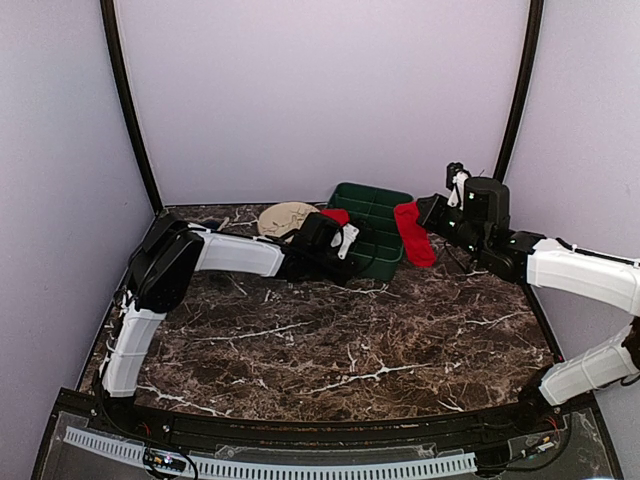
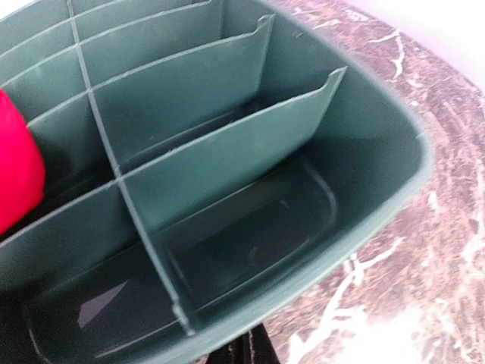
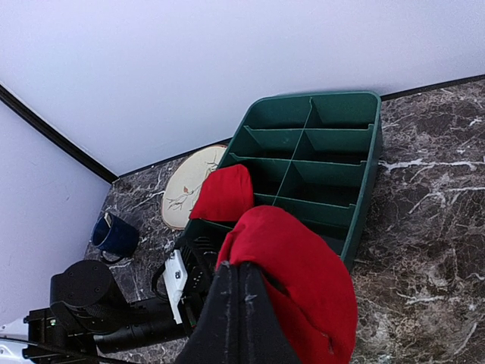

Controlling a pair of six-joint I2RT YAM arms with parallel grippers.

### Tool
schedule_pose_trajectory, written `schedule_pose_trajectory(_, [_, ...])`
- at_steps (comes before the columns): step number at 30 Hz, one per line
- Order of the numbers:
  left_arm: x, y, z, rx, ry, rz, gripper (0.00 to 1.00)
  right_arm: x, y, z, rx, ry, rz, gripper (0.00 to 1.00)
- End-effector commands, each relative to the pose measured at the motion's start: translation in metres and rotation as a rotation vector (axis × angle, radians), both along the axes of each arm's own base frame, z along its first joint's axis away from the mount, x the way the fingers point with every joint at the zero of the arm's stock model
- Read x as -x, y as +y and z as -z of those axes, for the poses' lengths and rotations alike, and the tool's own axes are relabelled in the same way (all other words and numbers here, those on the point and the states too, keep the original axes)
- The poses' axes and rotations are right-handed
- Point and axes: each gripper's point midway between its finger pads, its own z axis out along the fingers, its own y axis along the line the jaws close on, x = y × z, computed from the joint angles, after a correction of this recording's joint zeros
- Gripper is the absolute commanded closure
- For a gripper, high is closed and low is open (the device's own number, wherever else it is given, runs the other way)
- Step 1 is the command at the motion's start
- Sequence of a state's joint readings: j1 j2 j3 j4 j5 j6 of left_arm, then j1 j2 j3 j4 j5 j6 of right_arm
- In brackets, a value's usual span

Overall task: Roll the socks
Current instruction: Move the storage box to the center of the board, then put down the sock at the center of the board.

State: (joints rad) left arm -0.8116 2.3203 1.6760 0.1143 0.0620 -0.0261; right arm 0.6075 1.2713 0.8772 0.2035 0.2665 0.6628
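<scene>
progress: one red sock, the bundled sock, sits as a rounded lump at the left side of the green divided bin. i read it as rolled and stowed, though i can't tell which compartment it is in. the other, the hanging sock, is up off the counter with my right tool clenched on it, just beside the bin's near wall. it droops long in the overhead view, so whether it's a proper roll i can't say. my left tool is clenched with nothing visible in it, over the bin's end compartment. left to do, by my guess: finish and place that second sock.

surface: dark brown marble-pattern counter with white veining. a cream plate with a twig motif and a dark blue mug sit toward the back left.

room: pale lilac walls, with black strips running up the corners.
</scene>
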Motion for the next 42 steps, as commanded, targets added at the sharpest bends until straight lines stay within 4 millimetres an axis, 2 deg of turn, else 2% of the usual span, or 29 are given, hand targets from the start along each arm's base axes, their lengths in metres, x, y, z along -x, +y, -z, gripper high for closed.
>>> schedule_pose_trajectory(1, [0.007,-0.009,-0.025,0.045,0.015,0.05,0.98,0.003,-0.001,-0.021,-0.018,-0.041,-0.007,1.0])
schedule_pose_trajectory(4, [0.02,0.0,-0.027,0.042,0.053,0.054,0.96,0.007,0.003,-0.022,-0.009,-0.037,-0.022,1.0])
schedule_pose_trajectory(7, [0.038,0.018,-0.033,0.047,0.081,0.041,0.93,0.013,0.008,-0.023,-0.001,-0.031,-0.047,1.0])
schedule_pose_trajectory(12, [0.067,0.055,-0.061,0.087,0.059,-0.027,0.83,0.027,0.023,-0.022,-0.005,-0.016,-0.1,1.0])
schedule_pose_trajectory(15, [0.082,0.077,-0.083,0.107,0.024,-0.069,0.74,0.039,0.044,-0.018,-0.02,0.008,-0.187,1.0])
schedule_pose_trajectory(17, [0.093,0.095,-0.092,0.114,0.005,-0.103,0.65,0.049,0.065,-0.016,-0.034,0.028,-0.26,1.0])
schedule_pose_trajectory(19, [0.103,0.109,-0.111,0.154,-0.022,-0.122,0.57,0.06,0.086,-0.013,-0.054,0.052,-0.336,1.0])
schedule_pose_trajectory(22, [0.117,0.125,-0.121,0.191,-0.032,-0.135,0.49,0.079,0.119,-0.009,-0.099,0.089,-0.476,1.0])
schedule_pose_trajectory(27, [0.138,0.144,-0.128,0.24,-0.048,-0.119,0.32,0.11,0.167,0.016,-0.102,0.178,-0.709,1.0])
schedule_pose_trajectory(31, [0.146,0.161,-0.133,0.241,-0.057,-0.149,0.29,0.13,0.184,0.041,-0.084,0.236,-0.816,1.0])
schedule_pose_trajectory(35, [0.151,0.171,-0.132,0.228,-0.049,-0.17,0.28,0.142,0.198,0.051,-0.114,0.282,-0.916,1.0])
schedule_pose_trajectory(37, [0.153,0.174,-0.129,0.226,-0.042,-0.176,0.28,0.154,0.208,0.054,-0.109,0.299,-0.992,1.0])
schedule_pose_trajectory(40, [0.155,0.175,-0.128,0.234,-0.039,-0.175,0.27,0.175,0.218,0.069,-0.031,0.339,-1.099,1.0])
schedule_pose_trajectory(41, [0.155,0.174,-0.127,0.234,-0.034,-0.168,0.27,0.176,0.22,0.085,0.023,0.358,-1.107,1.0])
schedule_pose_trajectory(42, [0.156,0.172,-0.126,0.233,-0.025,-0.16,0.26,0.177,0.221,0.093,0.052,0.367,-1.105,1.0])
